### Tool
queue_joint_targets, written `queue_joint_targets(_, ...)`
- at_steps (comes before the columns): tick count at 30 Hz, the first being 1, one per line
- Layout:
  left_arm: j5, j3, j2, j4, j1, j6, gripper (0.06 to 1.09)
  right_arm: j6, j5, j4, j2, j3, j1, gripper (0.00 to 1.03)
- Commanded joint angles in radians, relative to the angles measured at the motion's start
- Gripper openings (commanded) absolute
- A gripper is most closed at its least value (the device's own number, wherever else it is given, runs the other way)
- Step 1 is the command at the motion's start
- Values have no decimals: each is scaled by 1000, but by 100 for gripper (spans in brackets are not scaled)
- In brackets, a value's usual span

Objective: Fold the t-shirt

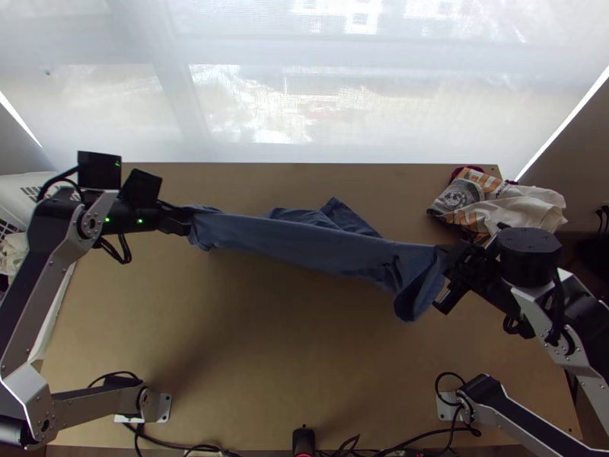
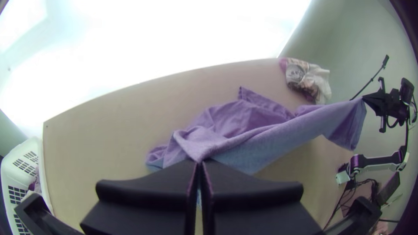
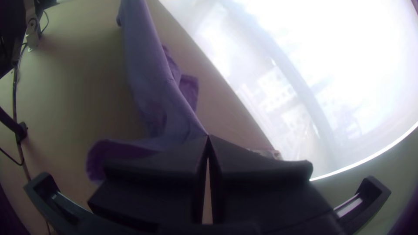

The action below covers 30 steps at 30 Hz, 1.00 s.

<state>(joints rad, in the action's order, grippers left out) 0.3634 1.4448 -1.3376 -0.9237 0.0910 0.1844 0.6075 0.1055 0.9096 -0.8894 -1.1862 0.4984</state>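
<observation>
My left gripper is at the left end of the blue t-shirt in the top view, and my right gripper is at its right end. Between them the shirt is stretched in a long band above the table, with bunched cloth lying behind it. In the left wrist view, my left gripper is shut on an edge of the t-shirt. The right wrist view has my right gripper shut on a corner of the t-shirt, and a loose flap hangs beside it.
A heap of white and printed cloth lies at the table's back right corner. A white basket stands off the table's left side. Cables run along the near edge of the wooden table.
</observation>
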Motion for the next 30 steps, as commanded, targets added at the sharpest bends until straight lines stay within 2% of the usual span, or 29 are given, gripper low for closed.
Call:
queue_joint_targets(1, 26, 276, -12, -83, -105, 7, 9, 46, 2, -109, -115, -196, -44, 3)
queue_joint_targets(10, 20, 572, -6, -83, -120, -17, 9, 78, 10, -287, -166, -371, -52, 3)
queue_joint_targets(16, -20, 736, 18, -84, -123, -28, 9, 92, 10, -399, -160, -446, -41, 3)
queue_joint_targets(20, -37, 769, 72, -75, -125, -30, 9, 92, 10, -477, -149, -506, -23, 3)
queue_joint_targets(25, -139, 787, 164, 9, -125, -42, 9, 109, 10, -534, -125, -559, 23, 3)
queue_joint_targets(30, -149, 787, 261, 25, -125, -40, 9, 150, 10, -543, -79, -576, 80, 3)
